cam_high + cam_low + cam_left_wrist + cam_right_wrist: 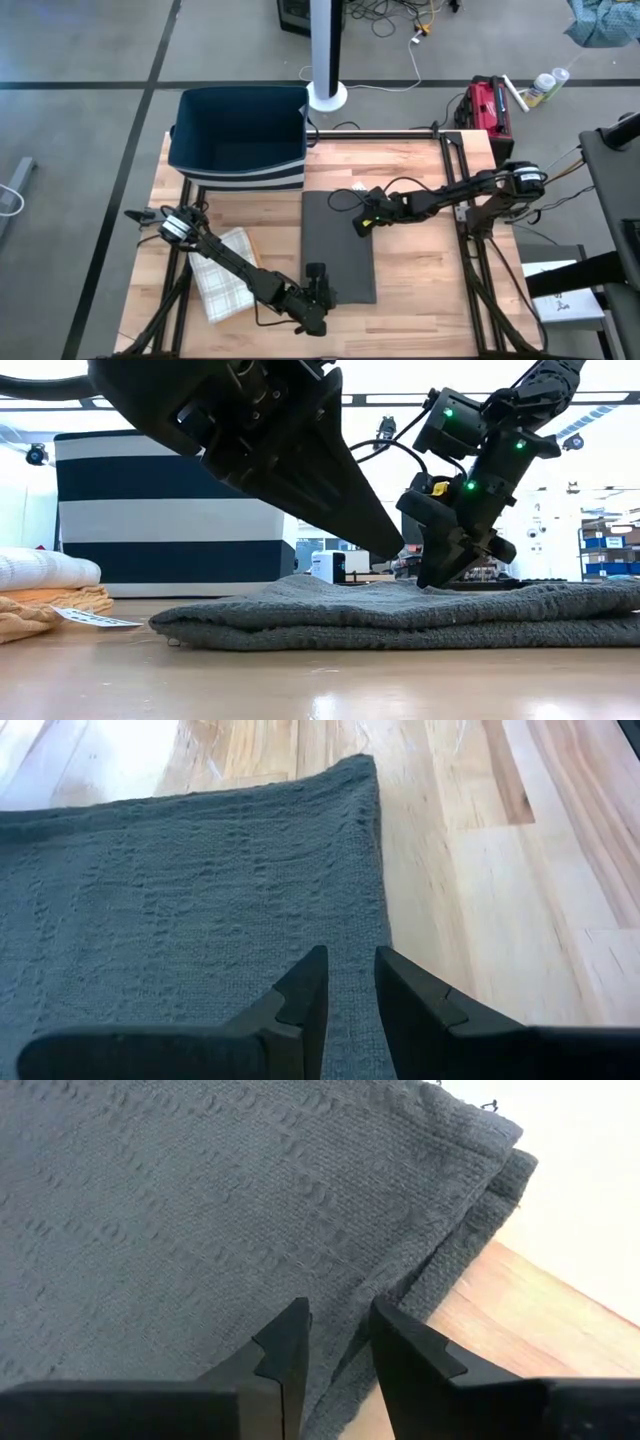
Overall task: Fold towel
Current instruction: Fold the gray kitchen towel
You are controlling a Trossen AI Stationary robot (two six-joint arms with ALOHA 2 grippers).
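Two dark arms reach over a grey towel (338,248) that lies flat in the middle of the wooden worktop (420,280). From above, the towel looks like a long rectangle. The left claw (317,283) sits at its near edge, and the right claw (362,222) sits at its far right side.

The low view best shows how thick the towel is: it lies in two layers, one on top of the other, with a soft rounded edge. That view also shows green lights on the right arm.

The left wrist view shows the bumpy, woven cloth up close, with one square corner lying on pale wood planks. The left claw's fingers (305,995) are spread a little, just over the towel's edge, pinching nothing.

The right wrist view shows the two layers at a corner, the top one lying a bit back from the bottom one. The right claw's fingers (290,1345) are also spread a little above the cloth.

From above you can also see a dark blue bin with white stripes (240,135) at the back, and a checked cloth (225,272) on the left.
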